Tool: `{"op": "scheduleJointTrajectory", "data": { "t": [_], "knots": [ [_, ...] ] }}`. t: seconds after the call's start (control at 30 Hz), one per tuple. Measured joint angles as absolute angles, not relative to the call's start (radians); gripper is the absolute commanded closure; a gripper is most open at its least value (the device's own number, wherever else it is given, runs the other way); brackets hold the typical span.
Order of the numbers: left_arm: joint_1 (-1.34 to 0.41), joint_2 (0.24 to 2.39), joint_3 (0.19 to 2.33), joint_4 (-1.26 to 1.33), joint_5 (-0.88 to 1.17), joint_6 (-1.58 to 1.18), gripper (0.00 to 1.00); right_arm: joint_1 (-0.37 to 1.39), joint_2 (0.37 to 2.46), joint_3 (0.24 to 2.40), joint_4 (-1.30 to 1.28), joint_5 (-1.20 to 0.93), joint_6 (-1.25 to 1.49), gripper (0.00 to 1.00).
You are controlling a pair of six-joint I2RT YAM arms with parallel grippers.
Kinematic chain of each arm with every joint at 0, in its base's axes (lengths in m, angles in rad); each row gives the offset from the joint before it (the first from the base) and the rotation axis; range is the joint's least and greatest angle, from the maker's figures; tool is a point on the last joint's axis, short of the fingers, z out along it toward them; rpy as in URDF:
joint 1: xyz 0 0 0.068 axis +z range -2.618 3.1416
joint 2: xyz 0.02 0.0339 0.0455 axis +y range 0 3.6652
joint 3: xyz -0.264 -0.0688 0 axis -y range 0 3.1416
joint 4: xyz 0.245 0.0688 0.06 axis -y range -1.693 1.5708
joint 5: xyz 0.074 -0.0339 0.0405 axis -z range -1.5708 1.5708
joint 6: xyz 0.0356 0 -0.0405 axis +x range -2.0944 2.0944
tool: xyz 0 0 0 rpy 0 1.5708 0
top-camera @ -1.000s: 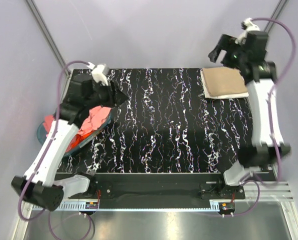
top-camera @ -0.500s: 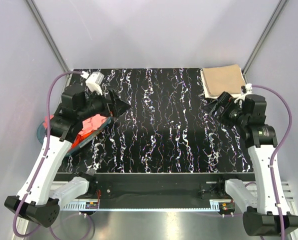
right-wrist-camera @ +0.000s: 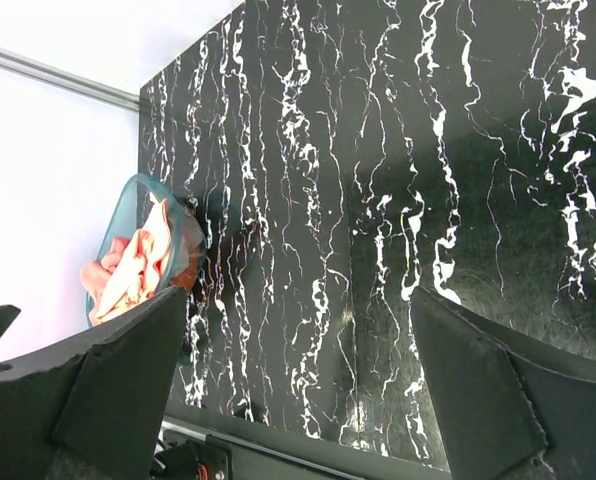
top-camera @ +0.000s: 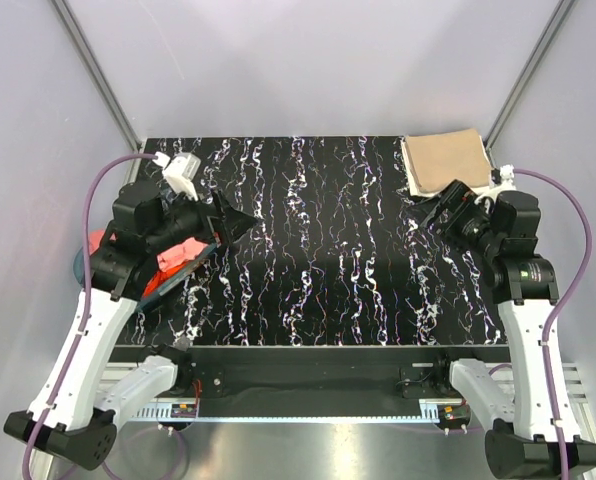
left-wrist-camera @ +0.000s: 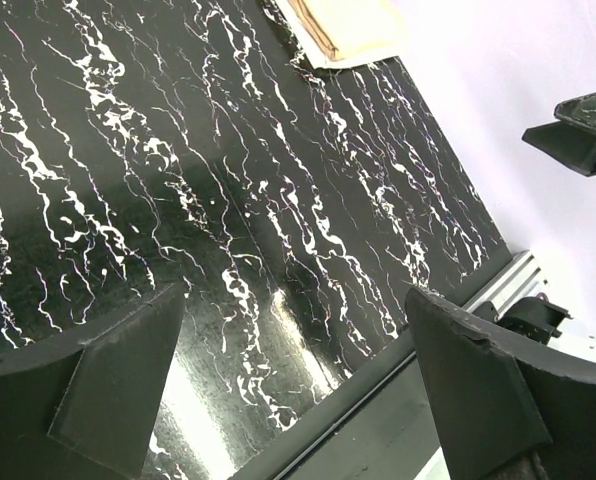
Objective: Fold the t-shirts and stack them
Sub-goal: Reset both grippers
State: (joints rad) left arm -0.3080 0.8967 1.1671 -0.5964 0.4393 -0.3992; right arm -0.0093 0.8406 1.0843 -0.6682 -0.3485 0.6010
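A folded tan t-shirt [top-camera: 444, 162] lies at the table's far right corner; its edge also shows in the left wrist view [left-wrist-camera: 346, 24]. Crumpled pink and red t-shirts [top-camera: 178, 254] fill the blue basket [top-camera: 79, 266] at the left edge, seen too in the right wrist view [right-wrist-camera: 128, 265]. My left gripper [top-camera: 238, 222] hangs open just right of the basket, over bare tabletop [left-wrist-camera: 298, 385], holding nothing. My right gripper [top-camera: 440, 211] is open and empty as well, hovering just in front of the tan shirt and facing the table's middle [right-wrist-camera: 298, 385].
The black marbled tabletop [top-camera: 328, 250] stretches between the two arms. The basket [right-wrist-camera: 128, 195] overhangs the table's left side. Pale walls close in on three sides, and a metal rail [top-camera: 308, 380] runs along the near edge.
The right arm dropped from high above the tan shirt to somewhat lower in front of it, still well above the table. The left gripper shifted slightly nearer and right of the basket, and its jaws opened wider.
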Motion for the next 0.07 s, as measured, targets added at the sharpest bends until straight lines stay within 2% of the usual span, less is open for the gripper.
{"op": "scheduleJointTrajectory", "data": {
  "t": [0.07],
  "knots": [
    [-0.308,0.897,1.167,-0.597,0.439,-0.395,0.01,-0.009,0.84,1.084,-0.663,-0.348,0.601,0.0]
  ]
}}
